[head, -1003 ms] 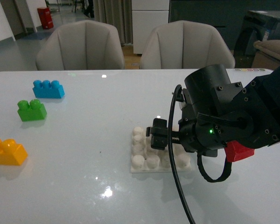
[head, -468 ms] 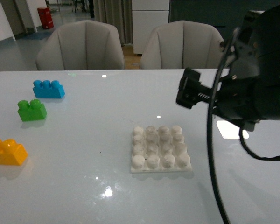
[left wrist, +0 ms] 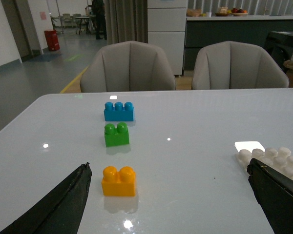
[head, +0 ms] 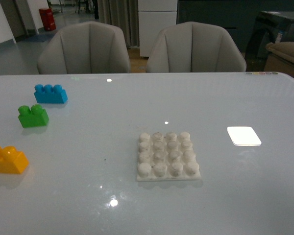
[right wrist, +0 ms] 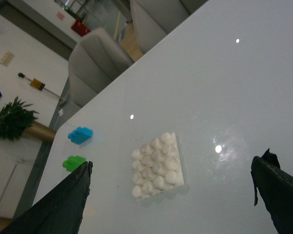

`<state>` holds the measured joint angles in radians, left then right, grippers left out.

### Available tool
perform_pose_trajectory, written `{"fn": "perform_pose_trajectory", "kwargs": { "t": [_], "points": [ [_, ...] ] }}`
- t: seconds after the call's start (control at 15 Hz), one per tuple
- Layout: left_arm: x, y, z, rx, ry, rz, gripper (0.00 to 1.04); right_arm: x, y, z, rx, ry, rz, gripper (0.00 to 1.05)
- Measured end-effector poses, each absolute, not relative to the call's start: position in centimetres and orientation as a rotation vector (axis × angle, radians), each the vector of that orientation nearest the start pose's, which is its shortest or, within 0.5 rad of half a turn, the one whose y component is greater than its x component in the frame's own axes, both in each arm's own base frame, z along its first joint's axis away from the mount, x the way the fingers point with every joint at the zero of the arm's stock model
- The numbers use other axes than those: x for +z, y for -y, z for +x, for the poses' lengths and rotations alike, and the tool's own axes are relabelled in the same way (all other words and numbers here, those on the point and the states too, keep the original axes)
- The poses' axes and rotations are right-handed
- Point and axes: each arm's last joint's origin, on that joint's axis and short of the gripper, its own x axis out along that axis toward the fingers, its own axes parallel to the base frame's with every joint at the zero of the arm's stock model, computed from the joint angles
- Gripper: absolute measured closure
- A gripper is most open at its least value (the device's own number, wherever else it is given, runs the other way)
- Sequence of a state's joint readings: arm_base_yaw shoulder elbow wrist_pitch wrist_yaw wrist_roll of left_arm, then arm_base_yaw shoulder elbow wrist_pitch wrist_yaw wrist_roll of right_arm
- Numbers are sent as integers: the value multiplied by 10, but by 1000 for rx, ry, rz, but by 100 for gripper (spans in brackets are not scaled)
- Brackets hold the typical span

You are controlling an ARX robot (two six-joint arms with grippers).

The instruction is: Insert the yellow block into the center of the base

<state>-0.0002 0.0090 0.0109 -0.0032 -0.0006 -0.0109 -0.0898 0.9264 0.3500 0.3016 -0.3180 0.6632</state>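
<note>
The yellow block sits well left of the base, untouched. My left gripper and right gripper both gape wide, empty. Unheld, the base may slide when I press, seating the block off-centre.

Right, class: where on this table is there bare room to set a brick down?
Bare: the wide stretch between the green brick and the base, and beyond the base. Crowded: the left edge, with the blue brick and yellow block too.
</note>
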Motion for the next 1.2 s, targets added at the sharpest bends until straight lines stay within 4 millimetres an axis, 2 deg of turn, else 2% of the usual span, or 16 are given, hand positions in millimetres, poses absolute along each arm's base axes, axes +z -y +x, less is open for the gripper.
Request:
{"fn": "perform_pose_trajectory", "kwargs": {
  "t": [0.07,0.27,0.53,0.6,0.74,0.8,0.94,1.14,1.2],
  "points": [
    [166,0,98,0,-1,-11,7,211,14,172,112,-292,701,6],
    [166,0,98,0,-2,-11,7,221,23,138,78,-194,610,6],
    [166,0,98,0,-2,-11,7,223,29,107,29,-127,519,6],
    [166,0,98,0,-2,-11,7,224,29,101,13,-44,418,12],
    [166,0,98,0,-1,-11,7,215,19,96,13,11,157,35],
    [166,0,98,0,-1,-11,7,210,15,98,9,2,85,48],
    [166,0,98,0,-1,-11,7,195,11,98,5,-3,33,70],
    [166,0,98,0,-1,-11,7,188,-2,97,33,5,12,103],
    [166,0,98,0,-1,-11,7,188,-2,97,29,4,7,103]
  ]
}}
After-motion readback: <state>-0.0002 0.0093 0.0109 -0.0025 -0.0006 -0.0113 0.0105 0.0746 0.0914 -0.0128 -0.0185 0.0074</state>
